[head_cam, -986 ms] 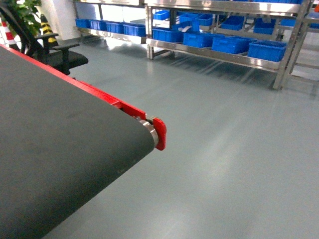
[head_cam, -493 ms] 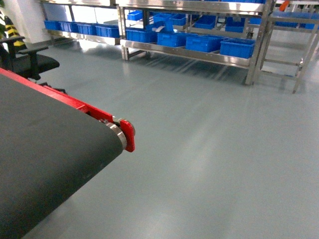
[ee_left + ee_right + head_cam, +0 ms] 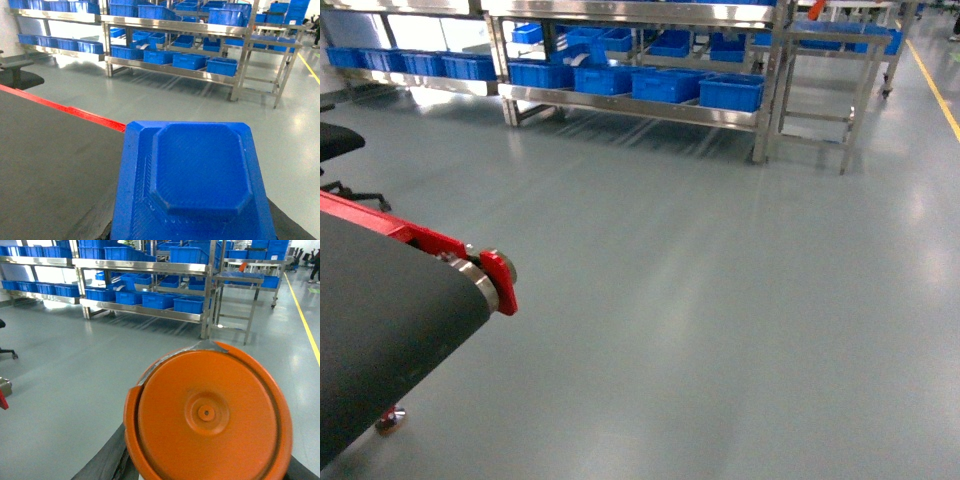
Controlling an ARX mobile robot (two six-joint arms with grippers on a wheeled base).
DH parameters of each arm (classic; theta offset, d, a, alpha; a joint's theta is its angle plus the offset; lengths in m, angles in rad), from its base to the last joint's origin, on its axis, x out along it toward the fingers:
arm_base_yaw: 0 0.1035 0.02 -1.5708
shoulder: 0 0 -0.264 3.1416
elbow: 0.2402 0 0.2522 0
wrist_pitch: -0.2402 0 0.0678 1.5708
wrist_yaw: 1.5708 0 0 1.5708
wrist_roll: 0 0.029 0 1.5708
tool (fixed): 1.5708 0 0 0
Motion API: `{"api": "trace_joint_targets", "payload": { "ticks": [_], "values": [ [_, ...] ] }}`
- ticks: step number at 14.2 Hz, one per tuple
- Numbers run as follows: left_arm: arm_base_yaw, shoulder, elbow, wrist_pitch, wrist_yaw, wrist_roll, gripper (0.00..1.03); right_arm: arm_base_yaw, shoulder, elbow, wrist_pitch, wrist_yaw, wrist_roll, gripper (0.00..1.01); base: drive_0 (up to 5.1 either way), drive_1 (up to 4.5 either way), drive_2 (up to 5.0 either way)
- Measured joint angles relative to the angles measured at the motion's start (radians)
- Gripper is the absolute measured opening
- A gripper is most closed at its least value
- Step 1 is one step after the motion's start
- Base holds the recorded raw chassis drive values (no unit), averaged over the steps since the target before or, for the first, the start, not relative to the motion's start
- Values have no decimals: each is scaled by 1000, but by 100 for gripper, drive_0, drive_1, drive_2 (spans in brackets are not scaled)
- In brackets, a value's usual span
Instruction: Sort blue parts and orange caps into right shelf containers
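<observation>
- The lower middle of the left wrist view is filled by a blue part (image 3: 200,185), held right up against the camera. That fits it being carried in the left jaws, though the jaws themselves aren't visible, so I can't tell how they're set.
- It's the same on the right: an orange cap (image 3: 207,415) sits flat-face up and blocks the lower half of the right wrist view. It's probably clamped in the right jaws, but I can't confirm that since the part hides them.
- Carrying one piece per arm makes sense to me, because both can be dropped off in a single trip.
- Neither arm shows in the head view. There's only the corner of the red-framed conveyor (image 3: 430,240) with its dark top at lower left, then open grey floor (image 3: 720,300).
- The shelf (image 3: 640,100) stands well apart across that floor, with blue containers (image 3: 730,92) lined up along its low tier. They're parked open-top and facing the aisle, so dropping parts in from above should be easy.
- My guess is we're mid-transit, with the sorting not yet started for these two pieces.
</observation>
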Motion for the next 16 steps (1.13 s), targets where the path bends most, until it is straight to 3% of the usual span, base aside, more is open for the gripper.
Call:
{"api": "trace_joint_targets", "payload": {
  "ticks": [16],
  "values": [
    [0, 0, 0, 0, 0, 0, 42, 0, 0, 0, 0, 0, 0, 44, -154, -154, -154]
  ]
}}
